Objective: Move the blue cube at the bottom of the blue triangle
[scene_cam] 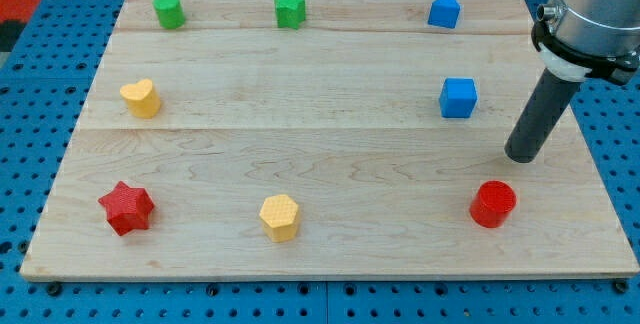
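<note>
Blue cube (458, 98) directly below blue triangle (444, 11), apart. My tip (522, 156) right of cube, above red cylinder (493, 204). No claw, just rod.

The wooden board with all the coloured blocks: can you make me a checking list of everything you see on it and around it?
Surface: pale wooden board, flat, lying on a blue pegboard.
Job's things: blue cube sits just below the blue triangle-topped block, with a gap between them.
Clutter: green cylinder, green star, yellow heart, red star, yellow hexagon block, red cylinder.
Pincer: nothing seen; my tip stands to the view's right of the blue cube, apart from it, above the red cylinder.
Cables: nothing seen.
Surroundings: red patch at the view's top left.
</note>
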Available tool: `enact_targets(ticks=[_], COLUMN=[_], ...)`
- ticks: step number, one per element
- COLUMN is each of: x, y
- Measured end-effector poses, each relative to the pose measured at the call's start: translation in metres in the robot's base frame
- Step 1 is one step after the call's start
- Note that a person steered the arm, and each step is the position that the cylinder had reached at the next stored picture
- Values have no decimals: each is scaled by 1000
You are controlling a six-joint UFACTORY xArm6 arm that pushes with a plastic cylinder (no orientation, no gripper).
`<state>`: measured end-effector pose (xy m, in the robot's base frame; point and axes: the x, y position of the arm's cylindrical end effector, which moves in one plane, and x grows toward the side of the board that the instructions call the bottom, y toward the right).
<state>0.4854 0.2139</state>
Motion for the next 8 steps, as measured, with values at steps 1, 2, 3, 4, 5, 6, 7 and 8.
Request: enact_targets(ticks=[1, 2, 3, 4, 5, 6, 7, 8], x=[0, 0, -21, -17, -21, -69, -76, -97], y=[0, 8, -16, -40, -67, -57, -32, -14])
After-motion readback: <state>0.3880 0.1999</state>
